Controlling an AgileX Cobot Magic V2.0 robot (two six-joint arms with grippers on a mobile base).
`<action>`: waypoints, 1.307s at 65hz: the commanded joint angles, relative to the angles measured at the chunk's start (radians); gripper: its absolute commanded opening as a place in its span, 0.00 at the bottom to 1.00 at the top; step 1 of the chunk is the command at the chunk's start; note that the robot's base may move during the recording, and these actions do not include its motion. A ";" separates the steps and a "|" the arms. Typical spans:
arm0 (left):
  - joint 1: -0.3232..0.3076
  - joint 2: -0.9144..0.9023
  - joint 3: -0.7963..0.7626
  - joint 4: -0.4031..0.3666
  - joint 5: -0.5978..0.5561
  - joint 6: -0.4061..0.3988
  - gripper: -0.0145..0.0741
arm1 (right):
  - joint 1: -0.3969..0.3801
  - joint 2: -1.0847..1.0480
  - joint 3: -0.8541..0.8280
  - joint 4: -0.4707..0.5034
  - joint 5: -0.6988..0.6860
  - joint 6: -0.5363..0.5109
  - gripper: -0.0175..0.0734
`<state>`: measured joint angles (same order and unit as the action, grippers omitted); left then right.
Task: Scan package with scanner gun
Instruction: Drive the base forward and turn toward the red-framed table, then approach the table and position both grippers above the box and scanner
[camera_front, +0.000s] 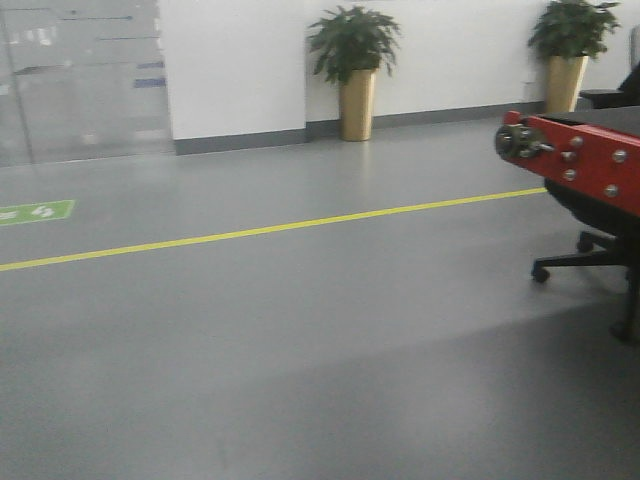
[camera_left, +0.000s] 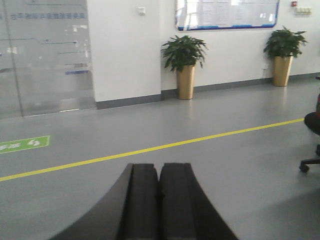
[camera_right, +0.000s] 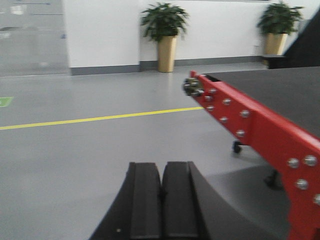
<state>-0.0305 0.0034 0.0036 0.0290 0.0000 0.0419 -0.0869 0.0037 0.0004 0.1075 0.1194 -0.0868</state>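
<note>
in the front-facing view we look across a grey floor (camera_front: 300, 350) crossed by a yellow line (camera_front: 270, 228), with a green floor marking (camera_front: 38, 211) at the left edge. behind it stands a white wall (camera_front: 230, 60), with a glass partition (camera_front: 80, 80) to its left. against the wall are the middle plant (camera_front: 355, 70) and the right-hand plant (camera_front: 570, 50), each in a gold planter. at the right edge a red frame (camera_front: 590, 165) studded with bolts juts in, and a black chair base (camera_front: 580, 262) on castors sits below it. neither arm shows here. in the left wrist view the left gripper (camera_left: 159, 200) fills the bottom of the picture. its two black fingers are pressed flat together with only a thin seam between them and nothing held. it points out over the floor towards the yellow line and both plants, and a notice board (camera_left: 227, 14) hangs on the wall above. in the right wrist view the right gripper (camera_right: 162, 200) looks the same, its fingers together and empty. the red frame runs just to its right, edging a dark surface (camera_right: 280, 90), and one chair castor is visible beneath it. the package and the scanner gun appear in none of the three views, so we cannot tell where they lie.
</note>
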 joint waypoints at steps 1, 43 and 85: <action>-0.004 -0.003 -0.004 -0.004 -0.018 -0.004 0.04 | -0.001 -0.004 0.000 0.003 -0.021 -0.006 0.02; -0.004 -0.003 -0.004 -0.004 -0.018 -0.004 0.04 | -0.001 -0.004 0.000 0.003 -0.021 -0.006 0.02; -0.004 -0.003 -0.004 -0.004 -0.018 -0.004 0.04 | 0.001 -0.004 0.000 0.003 -0.021 -0.006 0.02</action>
<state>-0.0305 0.0034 0.0036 0.0290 0.0000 0.0419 -0.0869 0.0037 0.0004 0.1075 0.1194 -0.0868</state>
